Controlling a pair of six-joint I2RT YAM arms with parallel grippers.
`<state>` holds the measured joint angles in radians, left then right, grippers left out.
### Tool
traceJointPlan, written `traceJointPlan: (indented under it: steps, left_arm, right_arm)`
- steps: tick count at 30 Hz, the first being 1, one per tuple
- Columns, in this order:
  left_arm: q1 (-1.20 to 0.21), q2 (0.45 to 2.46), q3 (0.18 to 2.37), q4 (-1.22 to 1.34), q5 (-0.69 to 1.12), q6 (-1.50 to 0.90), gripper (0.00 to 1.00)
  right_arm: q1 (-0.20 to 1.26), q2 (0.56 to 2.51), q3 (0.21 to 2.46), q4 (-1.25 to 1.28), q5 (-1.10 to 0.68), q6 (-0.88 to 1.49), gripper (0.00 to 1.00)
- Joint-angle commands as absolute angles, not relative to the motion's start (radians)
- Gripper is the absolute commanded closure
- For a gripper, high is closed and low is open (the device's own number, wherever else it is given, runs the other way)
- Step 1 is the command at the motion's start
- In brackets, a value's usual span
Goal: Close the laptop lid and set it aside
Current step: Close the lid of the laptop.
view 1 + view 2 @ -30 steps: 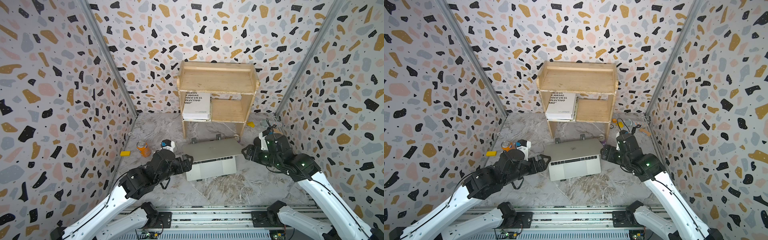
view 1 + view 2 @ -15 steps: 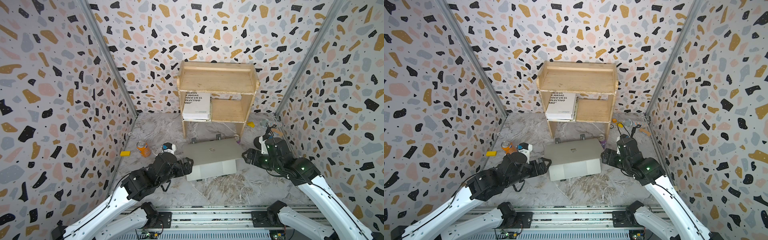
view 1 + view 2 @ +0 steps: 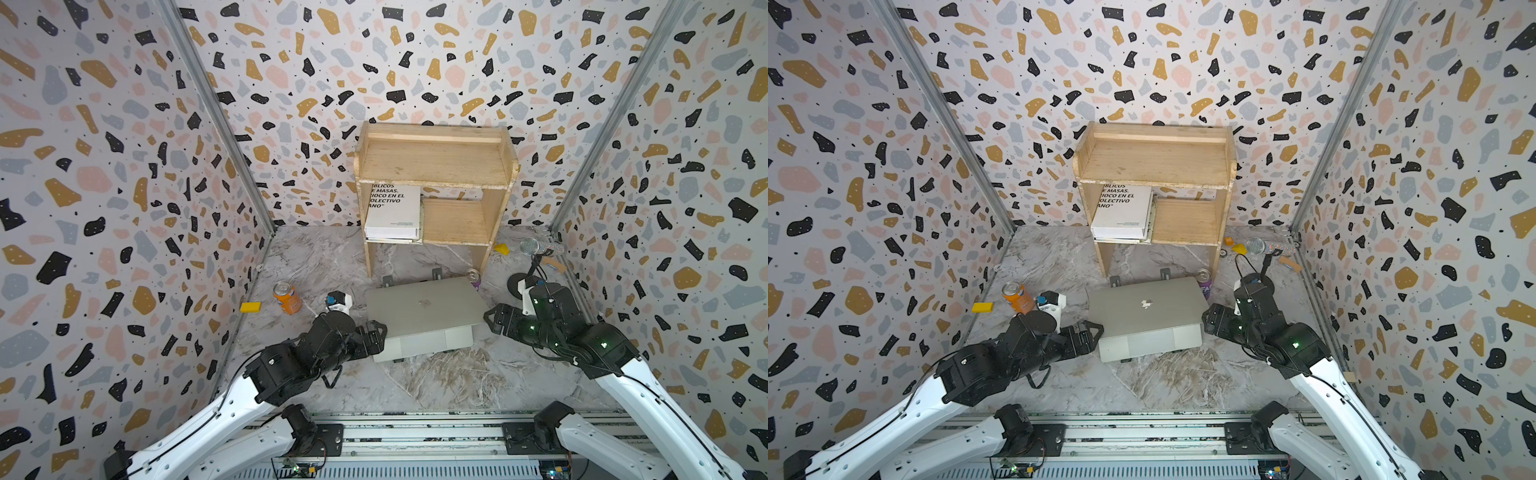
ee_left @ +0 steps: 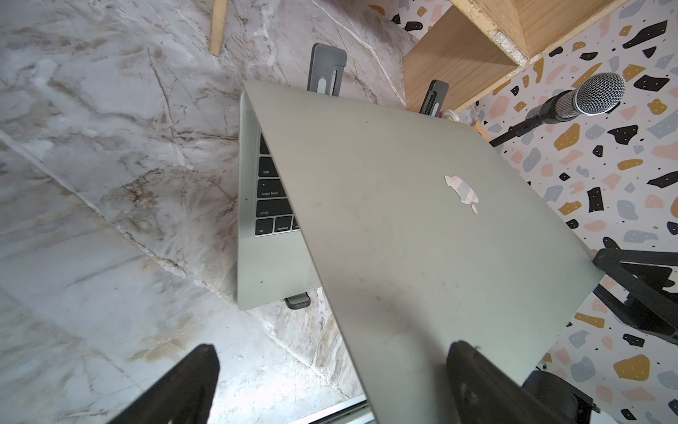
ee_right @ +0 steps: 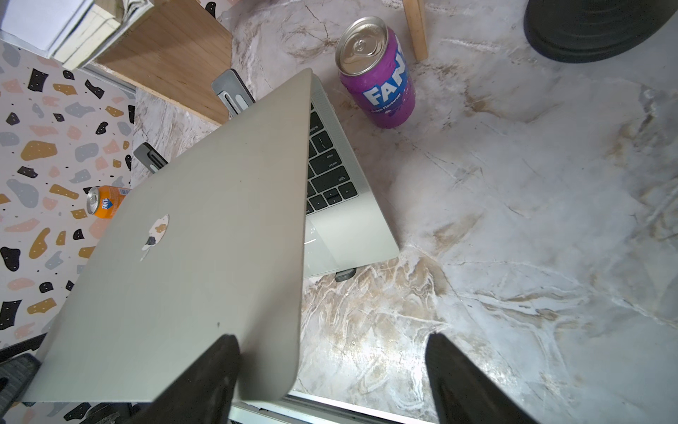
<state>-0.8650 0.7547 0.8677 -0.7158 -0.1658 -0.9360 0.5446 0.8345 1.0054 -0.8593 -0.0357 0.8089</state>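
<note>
I read the lid [image 3: 424, 305] as mostly down but not shut (keys show beneath), the laptop [image 3: 424, 344] on its stand [image 4: 326, 68] before the wooden shelf [image 3: 436, 162], left gripper [image 3: 379, 334] and right gripper [image 3: 490, 321] spread at its front corners; setting aside remains.

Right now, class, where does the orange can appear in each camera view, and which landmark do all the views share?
Top view: the orange can stands upright on the floor, between the yellow block and the lid.
Top view: same spot, beside the yellow block.
Left wrist: not in it.
Right wrist: partly hidden behind the lid, near the patterned wall.
Shared landmark: the lid, seen in all four.
</note>
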Motion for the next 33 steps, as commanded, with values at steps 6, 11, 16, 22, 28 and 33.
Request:
traceJointPlan:
  steps: [6,11,16,22,28,33]
  left_arm:
    - [-0.875,0.731,0.826,-0.735,-0.187,-0.945,0.02]
    - [-0.877,0.727,0.820,-0.735,-0.186,-0.946,0.02]
    - [-0.879,0.724,0.809,-0.731,-0.187,-0.950,0.02]
    - [-0.880,0.714,0.788,-0.724,-0.187,-0.955,0.02]
    - [-0.880,0.713,0.774,-0.718,-0.189,-0.957,0.02]
    - [-0.881,0.714,0.758,-0.712,-0.191,-0.962,0.02]
  right_arm:
    - [0.556,0.808,0.967,-0.885,-0.038,0.825,0.16]
    - [0.558,0.806,0.952,-0.880,-0.041,0.826,0.16]
    - [0.560,0.808,0.929,-0.867,-0.049,0.827,0.15]
    - [0.560,0.806,0.902,-0.852,-0.055,0.831,0.14]
    - [0.562,0.804,0.898,-0.850,-0.052,0.832,0.13]
    - [0.562,0.804,0.877,-0.834,-0.057,0.831,0.11]
